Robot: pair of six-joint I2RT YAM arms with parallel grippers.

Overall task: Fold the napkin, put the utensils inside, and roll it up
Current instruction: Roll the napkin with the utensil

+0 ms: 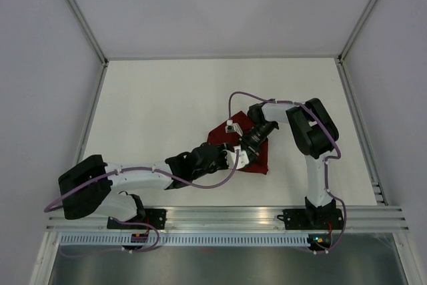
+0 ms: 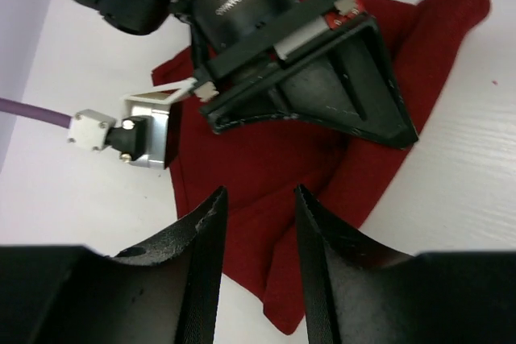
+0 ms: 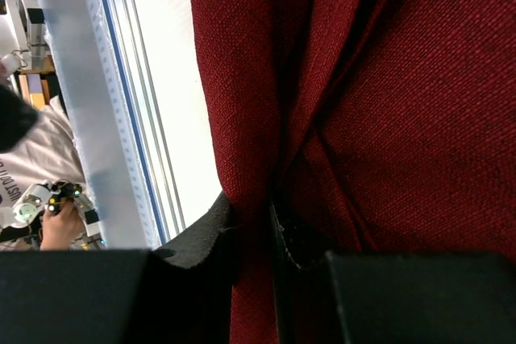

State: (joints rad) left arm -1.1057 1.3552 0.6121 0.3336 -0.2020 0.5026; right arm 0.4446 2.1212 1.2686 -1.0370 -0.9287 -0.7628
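The dark red napkin point(image 1: 258, 159) lies crumpled and partly folded on the white table, near the middle. My right gripper point(image 1: 245, 149) comes down on it from the far side. In the right wrist view my right gripper point(image 3: 251, 203) is shut on a bunched fold of the napkin point(image 3: 387, 78). My left gripper point(image 1: 232, 158) reaches in from the left. In its wrist view the left gripper point(image 2: 260, 192) stands open just above the near corner of the napkin point(image 2: 242, 159), with nothing between its fingers. One of the right gripper's fingers point(image 2: 339, 94) presses on the cloth beyond. No utensils are in sight.
The right wrist's camera block point(image 2: 149, 130) with its purple cable point(image 2: 32, 112) hangs over the napkin's left edge. An aluminium rail point(image 1: 227, 218) runs along the near table edge. White walls enclose the table on three sides. A person point(image 3: 48, 207) shows beyond the rail.
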